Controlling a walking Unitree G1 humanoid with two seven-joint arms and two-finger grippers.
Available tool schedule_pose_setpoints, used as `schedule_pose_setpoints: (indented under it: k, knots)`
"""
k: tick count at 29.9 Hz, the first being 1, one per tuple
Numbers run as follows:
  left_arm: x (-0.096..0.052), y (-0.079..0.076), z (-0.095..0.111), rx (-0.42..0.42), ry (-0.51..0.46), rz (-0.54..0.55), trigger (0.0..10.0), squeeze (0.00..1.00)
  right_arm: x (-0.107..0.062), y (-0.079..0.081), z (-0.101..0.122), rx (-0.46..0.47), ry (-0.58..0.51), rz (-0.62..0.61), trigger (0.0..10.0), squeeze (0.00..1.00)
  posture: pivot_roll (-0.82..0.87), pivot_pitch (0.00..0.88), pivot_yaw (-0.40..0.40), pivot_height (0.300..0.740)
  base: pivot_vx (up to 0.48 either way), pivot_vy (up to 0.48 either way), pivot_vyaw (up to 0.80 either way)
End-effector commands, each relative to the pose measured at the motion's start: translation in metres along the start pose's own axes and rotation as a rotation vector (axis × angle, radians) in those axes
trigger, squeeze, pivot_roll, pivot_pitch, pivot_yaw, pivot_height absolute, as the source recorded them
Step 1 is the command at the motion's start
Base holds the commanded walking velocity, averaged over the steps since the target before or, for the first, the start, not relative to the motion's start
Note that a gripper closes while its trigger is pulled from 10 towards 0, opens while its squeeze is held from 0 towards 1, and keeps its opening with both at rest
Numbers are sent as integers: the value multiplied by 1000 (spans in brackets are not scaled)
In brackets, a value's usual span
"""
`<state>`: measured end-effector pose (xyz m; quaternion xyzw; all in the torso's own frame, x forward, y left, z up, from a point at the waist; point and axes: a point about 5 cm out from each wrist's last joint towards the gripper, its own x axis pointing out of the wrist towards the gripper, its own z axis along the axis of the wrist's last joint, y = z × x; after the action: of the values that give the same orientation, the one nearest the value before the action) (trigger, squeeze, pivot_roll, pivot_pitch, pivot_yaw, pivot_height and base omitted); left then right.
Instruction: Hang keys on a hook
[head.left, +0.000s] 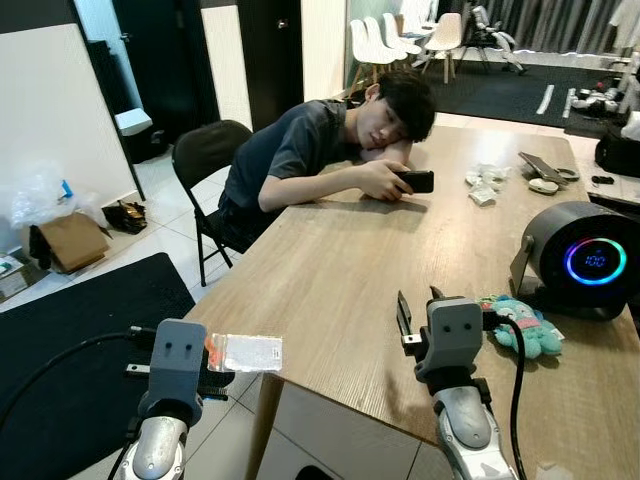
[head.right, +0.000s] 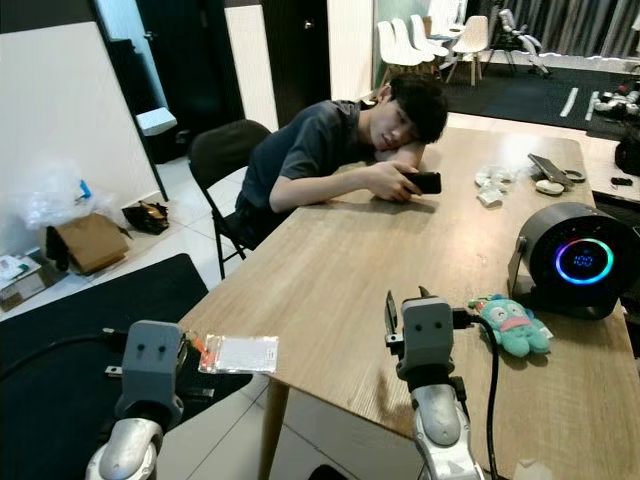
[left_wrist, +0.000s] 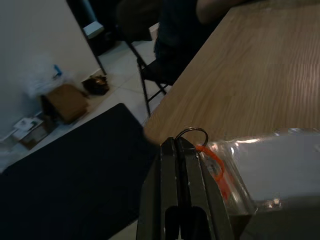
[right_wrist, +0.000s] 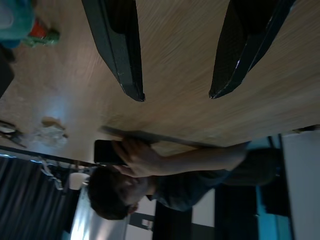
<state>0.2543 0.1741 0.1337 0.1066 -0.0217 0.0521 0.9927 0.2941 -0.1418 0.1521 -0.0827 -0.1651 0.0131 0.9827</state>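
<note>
My left gripper (left_wrist: 180, 145) is shut on a small metal key ring (left_wrist: 193, 132). A clear plastic pouch (head.left: 245, 352) with an orange piece inside hangs from the ring. The gripper holds it just off the near left corner of the wooden table (head.left: 340, 270), above the floor. In the head views the left wrist body hides the left fingers. My right gripper (head.left: 418, 305) hovers low over the table's near edge. It is open, with only bare wood between its black fingers (right_wrist: 127, 60).
A person (head.left: 330, 140) sits on a black chair (head.left: 205, 155) and slumps over the far side of the table, holding a phone (head.left: 415, 181). A round black device (head.left: 585, 260) with a blue ring and a teal plush toy (head.left: 525, 325) sit right of my right gripper. A black mat (head.left: 70, 340) covers the floor on the left.
</note>
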Motion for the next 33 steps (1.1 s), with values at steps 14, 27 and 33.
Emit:
schedule_pose_setpoints:
  k: [14,27,33]
  knots:
    - [-3,1,-3,20,5,-2,10000,0,-2,2,-4,-7,8,3,10000,0,55,91,60,740,-480,0,0]
    - [-2,1,-3,26,3,-2,10000,0,0,3,-4,-4,5,3,10000,0,58,91,62,740,-453,0,0]
    - [-3,1,-3,28,4,-2,10000,0,0,3,-4,-3,4,3,10000,0,59,91,62,740,-376,0,0]
